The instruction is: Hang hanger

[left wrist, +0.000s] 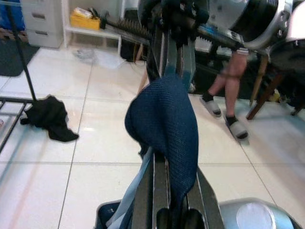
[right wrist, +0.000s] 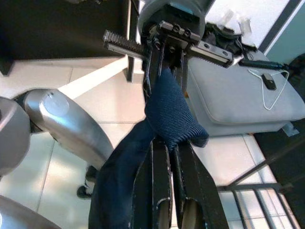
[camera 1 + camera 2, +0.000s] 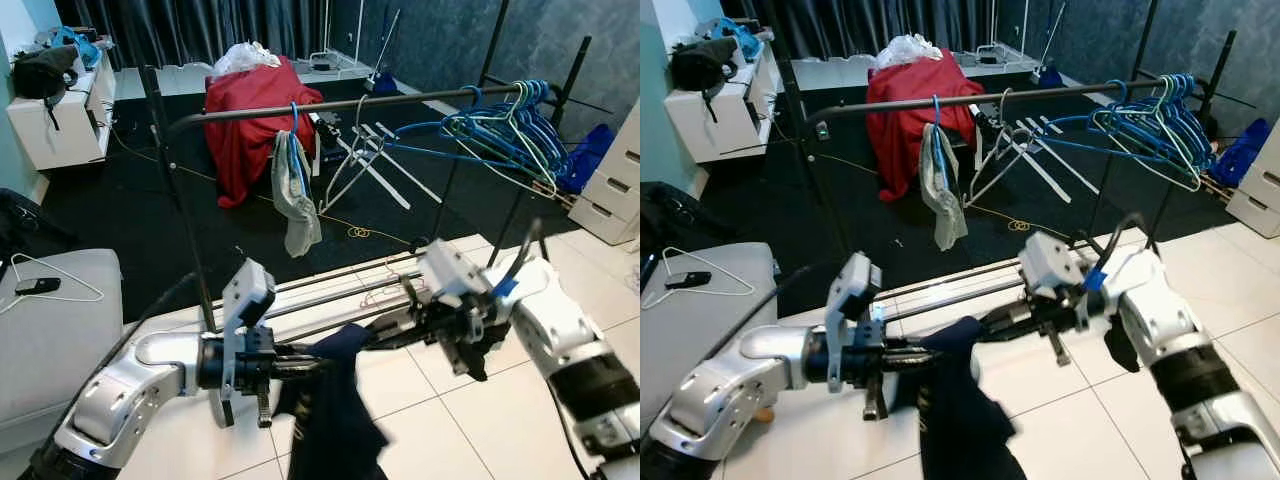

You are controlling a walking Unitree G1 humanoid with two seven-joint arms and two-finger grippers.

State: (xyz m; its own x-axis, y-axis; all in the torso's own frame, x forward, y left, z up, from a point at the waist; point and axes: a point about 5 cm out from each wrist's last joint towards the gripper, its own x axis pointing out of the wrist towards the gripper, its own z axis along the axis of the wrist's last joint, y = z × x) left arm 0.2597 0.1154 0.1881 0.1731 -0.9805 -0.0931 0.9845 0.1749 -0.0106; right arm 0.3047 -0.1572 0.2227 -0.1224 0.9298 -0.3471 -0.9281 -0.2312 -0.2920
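Both sets of jaws are pinched shut on the same dark navy knit garment [image 3: 335, 400]. Left gripper [image 3: 318, 362] and right gripper [image 3: 352, 338] meet tip to tip over the white tile floor [image 3: 420, 410], fabric bunched between them and draped over the fingers in both wrist views, rest of it hanging down. Left arm reaches in from the left, forearm roughly level, fingers pointing right. Right arm comes from the right, elbow bent, fingers pointing left.

Black metal clothes rail [image 3: 330, 105] stands beyond the grippers, well apart from them. On it: blue hanger carrying a grey cloth [image 3: 293, 190] near the middle, cluster of blue plastic hangers [image 3: 510, 125] at the right end. White wire hanger [image 3: 55, 290] lies on the grey cushion [image 3: 50, 330] to the left.
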